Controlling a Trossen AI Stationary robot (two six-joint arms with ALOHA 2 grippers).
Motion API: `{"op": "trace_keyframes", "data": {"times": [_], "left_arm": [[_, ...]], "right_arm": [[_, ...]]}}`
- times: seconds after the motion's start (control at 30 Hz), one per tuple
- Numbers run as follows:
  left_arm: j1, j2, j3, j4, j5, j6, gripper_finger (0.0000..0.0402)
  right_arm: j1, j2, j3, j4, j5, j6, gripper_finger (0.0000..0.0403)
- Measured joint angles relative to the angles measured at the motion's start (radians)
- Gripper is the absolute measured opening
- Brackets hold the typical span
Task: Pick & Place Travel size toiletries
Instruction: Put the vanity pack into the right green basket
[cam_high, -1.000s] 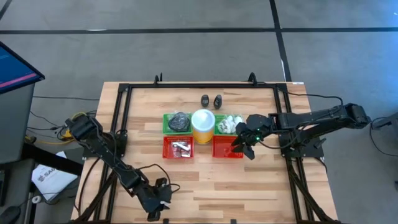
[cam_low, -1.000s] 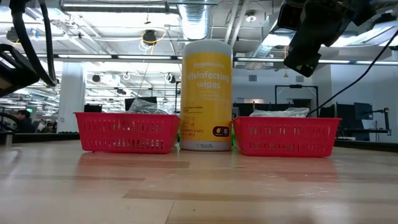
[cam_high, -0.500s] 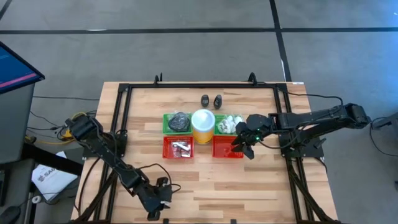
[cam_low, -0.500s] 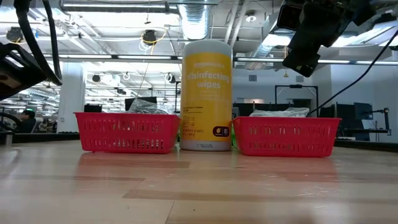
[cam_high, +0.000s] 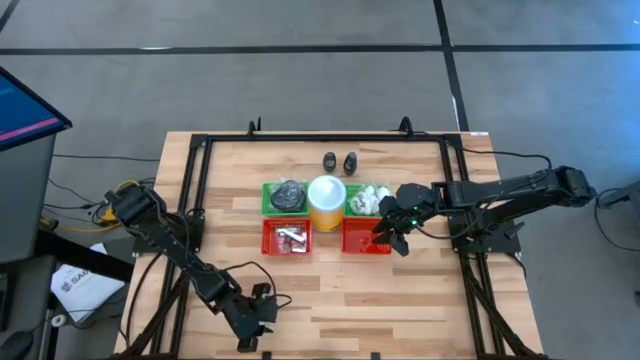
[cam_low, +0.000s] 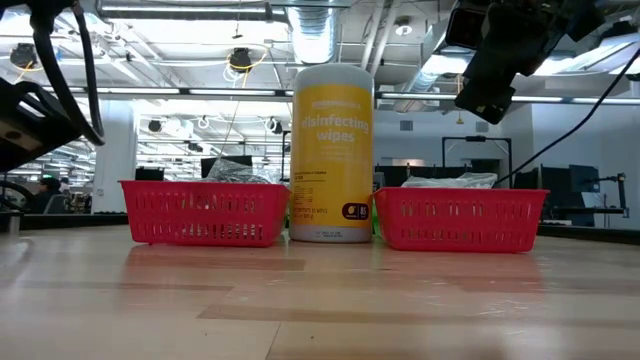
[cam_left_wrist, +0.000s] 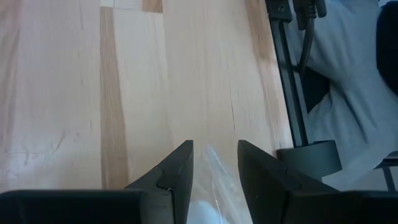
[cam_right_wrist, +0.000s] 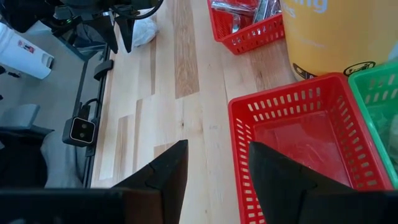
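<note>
A wooden table (cam_high: 420, 290) inside a black frame is seen from overhead, with two dark arms reaching over it. At its middle stands a yellow canister of disinfecting wipes (cam_low: 332, 150) with a white top. Four small trays surround it: a green tray (cam_high: 268, 190) holding a dark grey pad (cam_high: 288, 195), a green tray (cam_high: 351, 210) holding clear-wrapped white packets (cam_high: 372, 198), a red tray (cam_high: 268, 240) holding silvery tubes (cam_high: 291, 236), and a red tray (cam_right_wrist: 292, 143) that looks bare inside. Two tiny black bottles (cam_high: 340, 161) stand beyond the canister.

The right gripper (cam_high: 390, 234) hangs above the bare red tray, fingers apart, holding nothing.

The left gripper (cam_high: 262, 322) sits at the table's near edge, fingers pinching a clear-wrapped white packet (cam_left_wrist: 208, 199).
</note>
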Motion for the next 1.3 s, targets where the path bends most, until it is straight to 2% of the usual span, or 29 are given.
{"op": "trace_keyframes", "data": {"times": [0.6,1.03,1.17,1.3], "left_arm": [[0.000,0.002,-0.030,0.018,0.003,-0.003,0.0117],[0.000,0.093,-0.026,0.068,0.023,0.030,0.0117],[0.000,0.089,-0.027,0.060,0.023,0.033,0.0088],[0.002,0.090,-0.028,0.051,0.021,0.033,0.0020]], "right_arm": [[0.000,0.000,0.000,0.000,0.000,0.000,0.0159],[0.000,0.000,0.000,0.000,0.000,-0.002,0.0159],[0.000,0.000,0.000,0.000,0.000,-0.003,0.0159],[0.000,0.000,0.000,0.000,0.000,-0.003,0.0159]]}}
